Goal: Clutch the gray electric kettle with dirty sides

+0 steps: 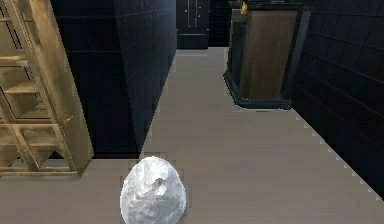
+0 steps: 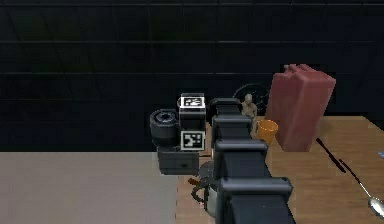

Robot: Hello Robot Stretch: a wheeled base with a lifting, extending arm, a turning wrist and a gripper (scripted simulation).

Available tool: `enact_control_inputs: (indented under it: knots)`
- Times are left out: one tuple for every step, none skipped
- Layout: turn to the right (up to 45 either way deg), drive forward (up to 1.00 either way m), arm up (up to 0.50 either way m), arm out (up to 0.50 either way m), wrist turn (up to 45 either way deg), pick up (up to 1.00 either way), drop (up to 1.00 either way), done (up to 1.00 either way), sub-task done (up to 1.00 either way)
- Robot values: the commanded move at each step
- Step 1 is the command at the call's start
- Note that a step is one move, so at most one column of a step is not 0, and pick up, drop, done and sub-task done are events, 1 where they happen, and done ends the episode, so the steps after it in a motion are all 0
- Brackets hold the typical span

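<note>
Grey blob, possibly the kettle, shows beside the dark arm at the wooden table. Farther out is the gripper; I cannot tell its jaws' state or whether it holds anything.

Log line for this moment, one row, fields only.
arm out along wooden table | hand: hold cannot tell | on table: red box, orange cup, figurine | floor ahead: white crumpled lump

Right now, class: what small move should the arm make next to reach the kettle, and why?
Probably draw the arm back a little. A grey shape, perhaps the kettle, lies beside the arm, nearer the robot than the gripper, which stands farther out against the dark wall.
</note>
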Motion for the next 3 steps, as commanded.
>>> enact_control_inputs:
  knots:
    - [0.0,0.00,0.00,0.00,24.0,0.00,0.00,0.00,0.00]
    - [0.0,0.00,0.00,0.02,0.0,0.00,0.00,0.00,0.00]
    - [0.0,0.00,0.00,0.00,0.0,1.00,0.00,0.00,0.00]
